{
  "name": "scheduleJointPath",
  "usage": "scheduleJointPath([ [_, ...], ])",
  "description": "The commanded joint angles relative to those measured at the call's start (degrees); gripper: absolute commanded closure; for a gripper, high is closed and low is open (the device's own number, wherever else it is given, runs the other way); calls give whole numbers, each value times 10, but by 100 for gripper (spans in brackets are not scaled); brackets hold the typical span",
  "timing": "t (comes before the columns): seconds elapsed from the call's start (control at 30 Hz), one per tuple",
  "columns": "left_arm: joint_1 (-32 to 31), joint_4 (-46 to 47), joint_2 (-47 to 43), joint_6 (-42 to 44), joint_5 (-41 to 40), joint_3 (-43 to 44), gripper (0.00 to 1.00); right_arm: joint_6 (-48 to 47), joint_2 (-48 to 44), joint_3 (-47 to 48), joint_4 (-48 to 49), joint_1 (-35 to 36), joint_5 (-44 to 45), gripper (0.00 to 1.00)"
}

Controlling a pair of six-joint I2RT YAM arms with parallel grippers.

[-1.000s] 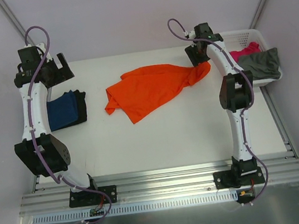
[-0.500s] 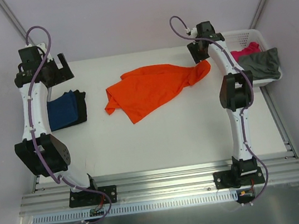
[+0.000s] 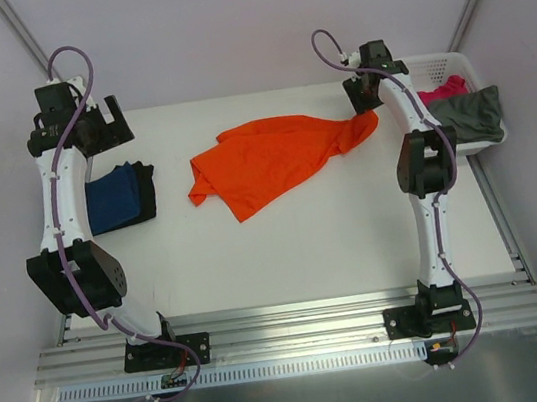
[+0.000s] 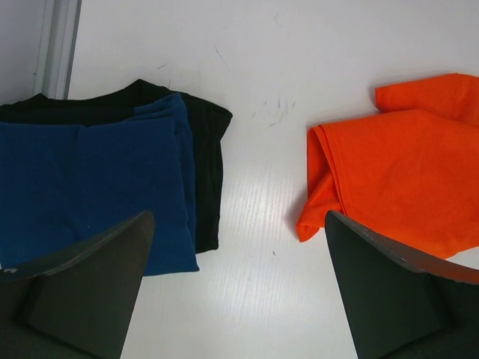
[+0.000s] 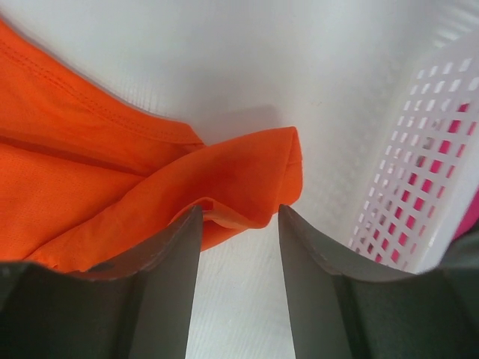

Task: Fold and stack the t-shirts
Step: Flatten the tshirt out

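Observation:
A bright orange t-shirt (image 3: 273,160) lies crumpled and spread across the middle of the table. Its right corner (image 5: 247,179) reaches between the fingertips of my right gripper (image 5: 239,211), whose jaws stand apart, partly narrowed, around that fold. In the top view the right gripper (image 3: 363,104) sits at the shirt's right tip, next to the basket. A folded navy blue t-shirt (image 3: 112,199) rests at the left on a black cloth (image 4: 206,149). My left gripper (image 4: 238,217) hangs wide open over bare table between the navy shirt (image 4: 82,187) and the orange shirt (image 4: 404,179).
A white lattice basket (image 3: 440,62) stands at the back right, holding a magenta pink shirt (image 3: 439,91) and a grey-olive one (image 3: 468,115). Its wall (image 5: 426,149) is close to my right finger. A metal rail runs along the table's near edge.
The right gripper's jaws have narrowed around the orange shirt's corner and the wrist has shifted slightly right. The left arm has not moved.

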Motion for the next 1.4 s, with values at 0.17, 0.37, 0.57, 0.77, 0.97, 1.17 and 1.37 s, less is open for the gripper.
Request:
scheduleJointPath([
  [0.17, -11, 9, -20, 17, -14, -5, 1, -4, 10, 21, -18, 0, -58, 52],
  [0.37, -13, 8, -20, 21, -19, -4, 1, -6, 20, 25, -18, 1, -59, 52],
  [0.57, -18, 8, -21, 25, -22, -5, 1, -3, 25, 33, -15, 1, -55, 57],
  [0.77, -19, 8, -18, 22, -19, -4, 1, -6, 16, 31, -13, 0, -55, 61],
  [0.97, -22, 8, -16, 19, -15, -4, 1, -5, 13, 36, -12, 0, -55, 89],
  [1.17, -24, 9, -12, 18, -4, -1, 1, 9, -17, 41, -16, 0, -52, 100],
  [1.37, -58, 6, 15, 44, 36, -13, 1, 52, -111, 44, -20, 4, -77, 99],
])
